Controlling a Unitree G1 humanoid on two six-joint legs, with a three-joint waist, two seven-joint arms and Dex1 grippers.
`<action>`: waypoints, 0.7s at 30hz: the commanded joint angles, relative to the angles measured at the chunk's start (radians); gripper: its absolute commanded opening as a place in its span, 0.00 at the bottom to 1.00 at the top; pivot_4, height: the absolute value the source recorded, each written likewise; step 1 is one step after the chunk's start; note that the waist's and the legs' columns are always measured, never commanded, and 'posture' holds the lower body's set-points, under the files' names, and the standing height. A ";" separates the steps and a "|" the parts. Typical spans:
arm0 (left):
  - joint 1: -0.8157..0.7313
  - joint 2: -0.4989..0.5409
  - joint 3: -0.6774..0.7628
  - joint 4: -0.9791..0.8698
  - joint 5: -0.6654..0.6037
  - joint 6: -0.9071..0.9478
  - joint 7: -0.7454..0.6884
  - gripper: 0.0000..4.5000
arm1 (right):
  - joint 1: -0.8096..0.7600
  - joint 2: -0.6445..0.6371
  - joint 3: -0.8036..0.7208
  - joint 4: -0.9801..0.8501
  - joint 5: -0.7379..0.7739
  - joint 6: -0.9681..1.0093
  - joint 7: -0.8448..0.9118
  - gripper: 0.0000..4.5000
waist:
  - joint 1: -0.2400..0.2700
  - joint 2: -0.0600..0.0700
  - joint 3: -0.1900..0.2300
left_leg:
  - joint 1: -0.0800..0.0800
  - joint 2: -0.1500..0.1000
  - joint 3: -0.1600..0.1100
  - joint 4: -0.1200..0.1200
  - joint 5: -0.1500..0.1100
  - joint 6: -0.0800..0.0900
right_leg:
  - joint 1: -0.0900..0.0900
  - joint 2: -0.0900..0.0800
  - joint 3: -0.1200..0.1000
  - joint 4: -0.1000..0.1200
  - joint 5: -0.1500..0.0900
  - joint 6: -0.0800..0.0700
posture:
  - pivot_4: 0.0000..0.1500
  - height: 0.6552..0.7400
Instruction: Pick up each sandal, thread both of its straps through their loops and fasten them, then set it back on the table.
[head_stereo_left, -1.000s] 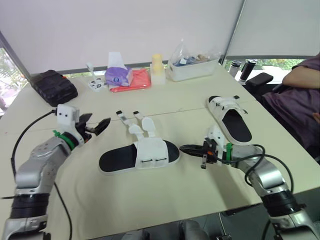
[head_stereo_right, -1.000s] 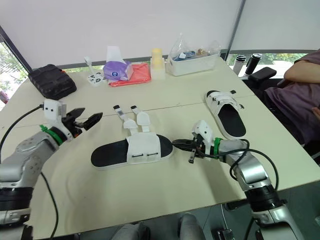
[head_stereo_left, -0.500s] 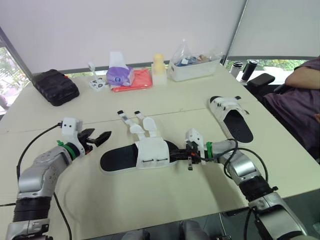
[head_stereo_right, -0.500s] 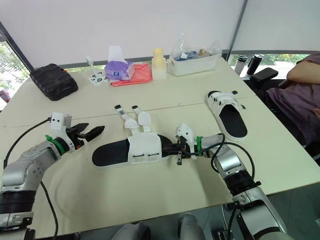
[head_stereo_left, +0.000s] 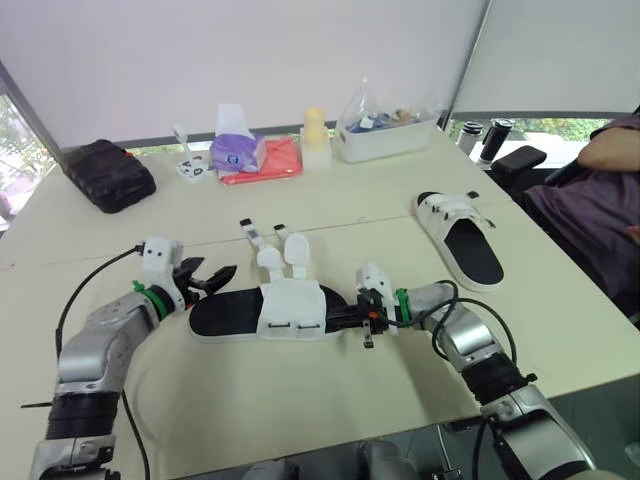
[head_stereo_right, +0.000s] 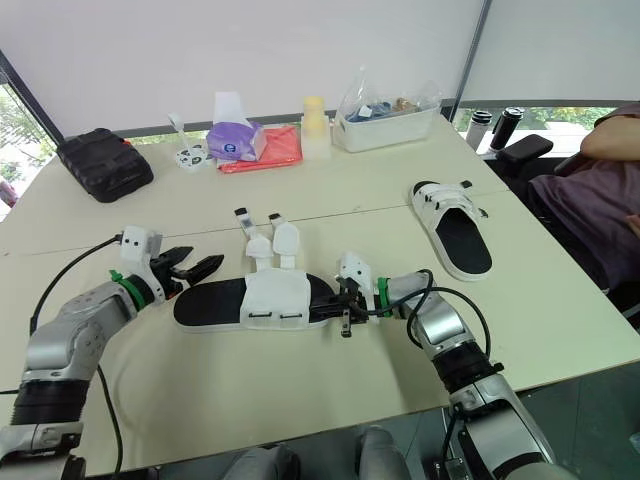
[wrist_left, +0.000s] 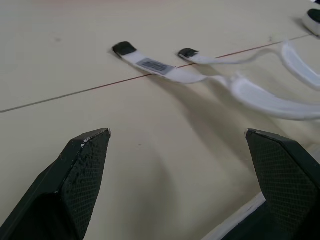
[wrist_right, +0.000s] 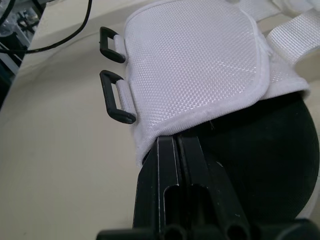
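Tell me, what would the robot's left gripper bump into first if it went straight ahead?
Probably the loose white straps of the near sandal, lying on the table ahead of the open left gripper. Depth is hard to judge.

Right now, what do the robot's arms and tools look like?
The left arm and right arm are silver-grey metal segments with black joints. Each wrist carries a green band and a white boxy camera housing, with a black cable looping alongside. The left tool and right tool each have two black fingers; the left one's are wedge-shaped with finely dimpled faces.
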 joint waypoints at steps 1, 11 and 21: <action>-0.097 -0.007 0.025 0.081 -0.110 0.277 -0.006 1.00 | 0.023 0.009 0.050 0.043 -0.066 -0.057 -0.005 0.01 | -0.003 -0.001 -0.001 | 0.001 0.000 0.000 0.000 0.000 0.000 | 0.001 0.000 0.000 0.000 0.000 0.000 | 1.00 1.00; -0.383 -0.062 0.100 0.526 -0.126 0.299 -0.073 1.00 | 0.040 0.035 0.044 0.025 -0.061 -0.054 -0.028 0.01 | -0.008 -0.001 -0.002 | 0.018 0.001 0.000 -0.007 0.000 -0.001 | 0.015 0.002 0.000 -0.003 0.000 0.000 | 1.00 1.00; -0.331 0.021 0.137 0.483 -0.142 0.326 -0.165 1.00 | 0.061 0.033 0.050 0.005 -0.067 -0.057 -0.051 0.01 | -0.027 -0.001 -0.002 | 0.017 0.002 -0.001 -0.009 0.001 -0.001 | 0.013 0.002 0.001 -0.004 0.000 -0.001 | 1.00 1.00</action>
